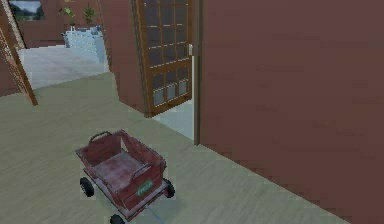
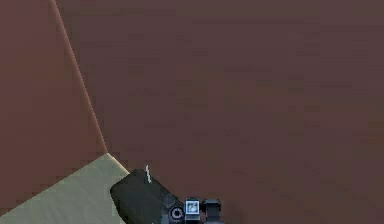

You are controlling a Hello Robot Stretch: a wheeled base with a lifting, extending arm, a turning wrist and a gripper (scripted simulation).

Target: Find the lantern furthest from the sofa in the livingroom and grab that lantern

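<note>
My gripper (image 2: 147,173) sits low in the arm side view, its dark body just left of the white marker square (image 2: 195,210). A thin finger sticks up from it. Behind its far end are bare red-brown wall (image 2: 230,90) and a strip of pale floor (image 2: 70,195), and it holds nothing.
A red toy wagon (image 1: 124,172) stands on the pale floor in the forward view's lower left. Behind it is a wooden door with glass panes (image 1: 167,55), set in red-brown walls (image 1: 290,80). At the far left a passage leads to a white counter with plants (image 1: 84,40).
</note>
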